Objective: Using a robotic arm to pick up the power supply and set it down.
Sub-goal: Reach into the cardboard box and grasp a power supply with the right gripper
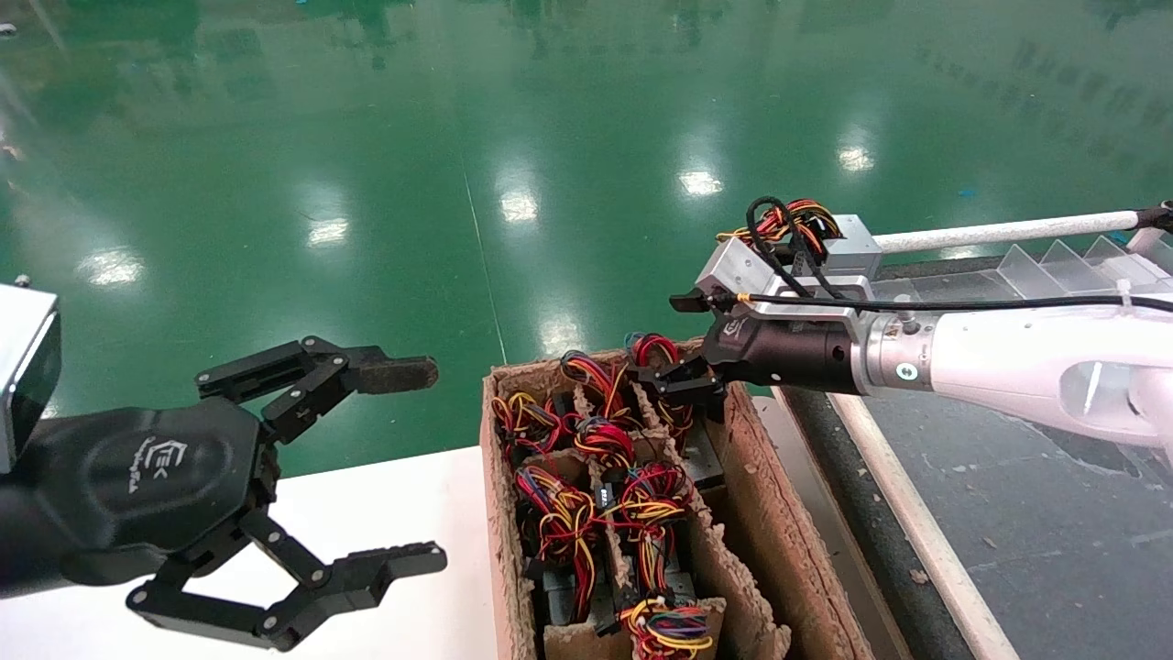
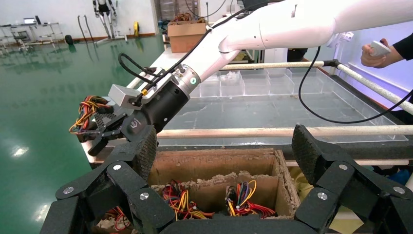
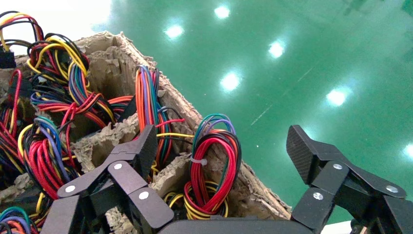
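Note:
The power supply [image 3: 213, 168] sits in the far corner cell of a torn cardboard box [image 1: 738, 435]. Its tied loop of red and yellow wires [image 1: 654, 349] shows; part of the grey body shows below. The white robotic arm reaches in from the right, and its right gripper [image 3: 221, 146] is open and low over that corner. The red loop stands between the fingers without being gripped. One finger [image 3: 141, 146] is among the wires inside the box, the other [image 3: 299, 146] beyond the box wall. In the head view this gripper [image 1: 683, 376] is at the box's far end.
My left gripper [image 1: 417, 466] hangs open and idle over the white table [image 1: 403, 504] left of the box. Several other wired units fill the box cells. A like grey unit [image 1: 852, 240] lies on the black belt [image 1: 1026, 513] at right, beside clear dividers [image 1: 1072, 266].

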### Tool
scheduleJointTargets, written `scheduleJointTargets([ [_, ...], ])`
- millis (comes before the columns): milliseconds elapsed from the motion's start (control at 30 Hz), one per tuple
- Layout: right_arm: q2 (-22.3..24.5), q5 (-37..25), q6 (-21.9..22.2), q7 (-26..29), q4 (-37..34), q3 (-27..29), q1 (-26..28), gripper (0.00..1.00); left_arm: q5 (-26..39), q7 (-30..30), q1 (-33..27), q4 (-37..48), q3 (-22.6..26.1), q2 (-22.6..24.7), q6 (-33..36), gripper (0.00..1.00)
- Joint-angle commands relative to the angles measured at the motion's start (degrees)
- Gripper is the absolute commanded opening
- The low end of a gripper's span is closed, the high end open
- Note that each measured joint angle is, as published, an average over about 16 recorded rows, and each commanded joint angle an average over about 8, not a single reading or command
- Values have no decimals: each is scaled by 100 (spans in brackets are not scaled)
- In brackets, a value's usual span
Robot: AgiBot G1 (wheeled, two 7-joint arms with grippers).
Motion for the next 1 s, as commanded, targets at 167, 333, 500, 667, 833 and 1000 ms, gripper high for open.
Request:
scheduleJointTargets([
  [167,-47,39,-3,-179,-272,28,41,0,0,0,0,0,0,0,0,100],
  [333,-50,44,-14,-292,-429,34,56,0,0,0,0,0,0,0,0,100],
  [500,-49,54,7,-389,-543,42,69,0,0,0,0,0,0,0,0,100],
  [667,-91,85,97,-460,-637,65,69,0,0,0,0,0,0,0,0,100],
  [833,-153,106,176,-523,-699,81,65,0,0,0,0,0,0,0,0,100],
  [1000,-199,106,216,-577,-744,82,56,0,0,0,0,0,0,0,0,100],
])
